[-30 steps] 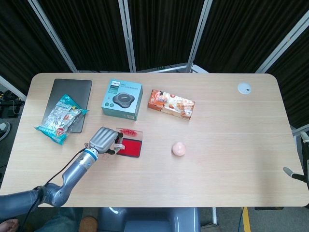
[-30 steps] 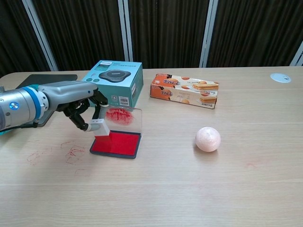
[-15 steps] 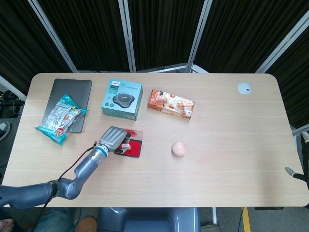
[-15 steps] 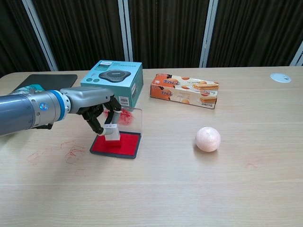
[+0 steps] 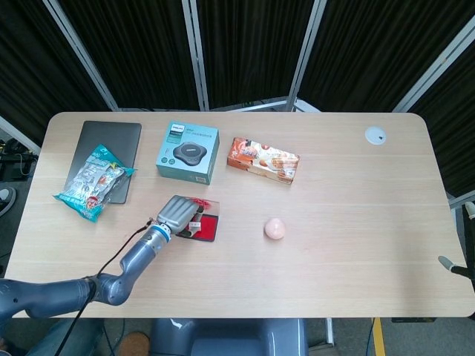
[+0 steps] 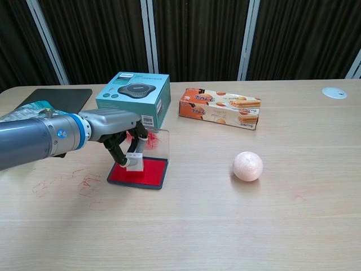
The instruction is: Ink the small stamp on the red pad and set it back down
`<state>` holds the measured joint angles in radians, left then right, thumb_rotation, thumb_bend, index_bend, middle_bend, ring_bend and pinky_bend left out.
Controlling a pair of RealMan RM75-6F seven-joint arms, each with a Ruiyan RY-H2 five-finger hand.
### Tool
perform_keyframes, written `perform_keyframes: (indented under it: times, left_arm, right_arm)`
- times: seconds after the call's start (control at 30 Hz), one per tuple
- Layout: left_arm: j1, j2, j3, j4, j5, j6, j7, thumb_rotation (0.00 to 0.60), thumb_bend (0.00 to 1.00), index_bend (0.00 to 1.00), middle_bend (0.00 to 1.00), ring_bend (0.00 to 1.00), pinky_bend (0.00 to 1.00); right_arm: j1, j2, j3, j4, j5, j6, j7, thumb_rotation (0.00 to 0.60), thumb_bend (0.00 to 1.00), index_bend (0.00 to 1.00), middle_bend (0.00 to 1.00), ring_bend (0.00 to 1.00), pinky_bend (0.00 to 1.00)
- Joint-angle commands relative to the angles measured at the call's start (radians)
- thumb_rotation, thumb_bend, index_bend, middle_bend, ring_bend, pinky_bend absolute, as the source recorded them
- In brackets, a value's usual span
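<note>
Wooden table [image 6: 237, 226]: left robot hand [image 6: 115, 132] pinches small stamp [image 6: 134, 161] onto red pad [image 6: 148, 173] (lid upright).

We're in a lab or robot test room here, folks, no doubt about it. A pale wood worktop [image 5: 356, 193] stands in front of black curtains [image 5: 245, 44] hung between bare metal poles [image 5: 306, 52], a screened-off booth. Look at the spread: a closed laptop [image 5: 104, 152] at the far left corner, a boxed speaker [image 5: 188, 153], a snack carton [image 5: 263, 159], a crisp bag [image 5: 90, 182], a pink ball [image 5: 274, 228]. A cable grommet [image 5: 375, 135] sits by the far right corner.
</note>
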<state>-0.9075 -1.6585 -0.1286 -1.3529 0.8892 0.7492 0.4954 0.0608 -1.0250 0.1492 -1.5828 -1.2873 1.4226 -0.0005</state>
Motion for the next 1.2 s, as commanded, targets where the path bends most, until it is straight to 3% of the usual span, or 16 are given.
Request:
perform_keyframes:
  times: [0.03, 0.67, 1.03, 1.2]
  left_arm:
    - [-0.004, -0.005, 0.006, 0.004, -0.004, 0.000, -0.001, 0.600, 0.39, 0.59, 0.57, 0.78, 0.94]
    - [-0.006, 0.001, 0.019, -0.003, -0.015, 0.031, -0.015, 0.600, 0.39, 0.59, 0.57, 0.78, 0.93]
    - [0.013, 0.102, 0.008, -0.112, 0.002, 0.072, -0.039, 0.600, 0.39, 0.60, 0.57, 0.77, 0.93]
    - [0.044, 0.167, 0.030, -0.159, 0.019, 0.075, -0.075, 0.600, 0.39, 0.60, 0.57, 0.77, 0.93]
  right_arm:
    - [0.000, 0.000, 0.000, 0.000, 0.000, 0.000, 0.000, 0.600, 0.00, 0.00, 0.00, 0.00, 0.00]
    - [-0.002, 0.003, 0.001, -0.001, 0.000, 0.000, 0.007, 0.600, 0.00, 0.00, 0.00, 0.00, 0.00]
    - [-0.005, 0.006, -0.001, -0.006, -0.007, 0.005, 0.011, 0.600, 0.00, 0.00, 0.00, 0.00, 0.00]
    - [-0.007, 0.008, -0.003, -0.012, -0.015, 0.011, 0.011, 0.600, 0.00, 0.00, 0.00, 0.00, 0.00]
